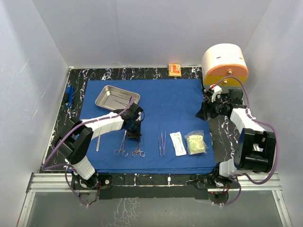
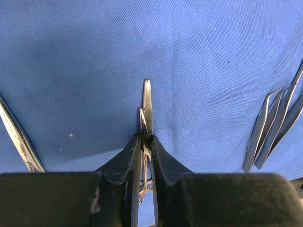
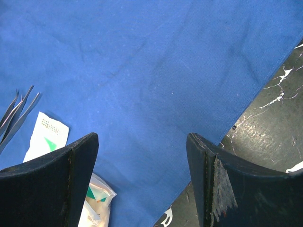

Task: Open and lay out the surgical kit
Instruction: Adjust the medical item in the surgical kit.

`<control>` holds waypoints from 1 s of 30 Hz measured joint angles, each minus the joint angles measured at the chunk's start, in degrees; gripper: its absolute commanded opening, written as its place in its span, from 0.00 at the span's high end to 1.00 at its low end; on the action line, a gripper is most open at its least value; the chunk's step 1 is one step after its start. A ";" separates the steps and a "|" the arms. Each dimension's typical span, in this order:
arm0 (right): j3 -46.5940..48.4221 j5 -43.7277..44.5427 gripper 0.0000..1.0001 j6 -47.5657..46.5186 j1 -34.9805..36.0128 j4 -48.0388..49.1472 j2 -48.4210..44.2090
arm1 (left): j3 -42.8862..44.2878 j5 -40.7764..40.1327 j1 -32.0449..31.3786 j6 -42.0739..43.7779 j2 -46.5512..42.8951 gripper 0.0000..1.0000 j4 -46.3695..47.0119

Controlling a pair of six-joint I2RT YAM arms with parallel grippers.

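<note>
- Royal-blue cloth drape (image 1: 175, 101): woven, fine diagonal twill, matt, faintly creased.
- Shiny rectangular steel tray (image 1: 105, 97): polished metal, mirror-bright, smooth.
- Slim ring-handled metal forceps (image 2: 148, 109): bright polished steel, glossy at the tips.
- Slim metal tweezers (image 2: 270, 127): smooth steel, satin sheen.
- Flat white sealed packet (image 3: 46, 135): matt, paper-like face with green print.
- Clear sealed packet (image 1: 196, 143): glossy, crinkled plastic film.
- Black white-veined table top (image 3: 270, 123): smooth, glossy, marble-look.
- Black fingers (image 3: 222, 184) of the right gripper (image 3: 142, 139): matt, probably hard plastic, scuffed grey on one inner face.
</note>
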 measured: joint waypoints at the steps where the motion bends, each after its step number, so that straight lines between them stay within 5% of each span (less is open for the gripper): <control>1: 0.00 0.00 0.27 -0.02 0.00 0.00 0.00 | 0.00 0.00 0.00 0.13 0.00 0.95 0.02; 15: 0.00 0.00 0.27 -0.02 0.00 -0.04 0.26 | 0.00 0.55 -0.11 3.58 -0.22 0.75 0.55; 30: 0.00 0.00 0.27 -0.04 0.00 -0.04 0.28 | -4.39 0.98 -1.09 6.75 -4.68 0.73 1.51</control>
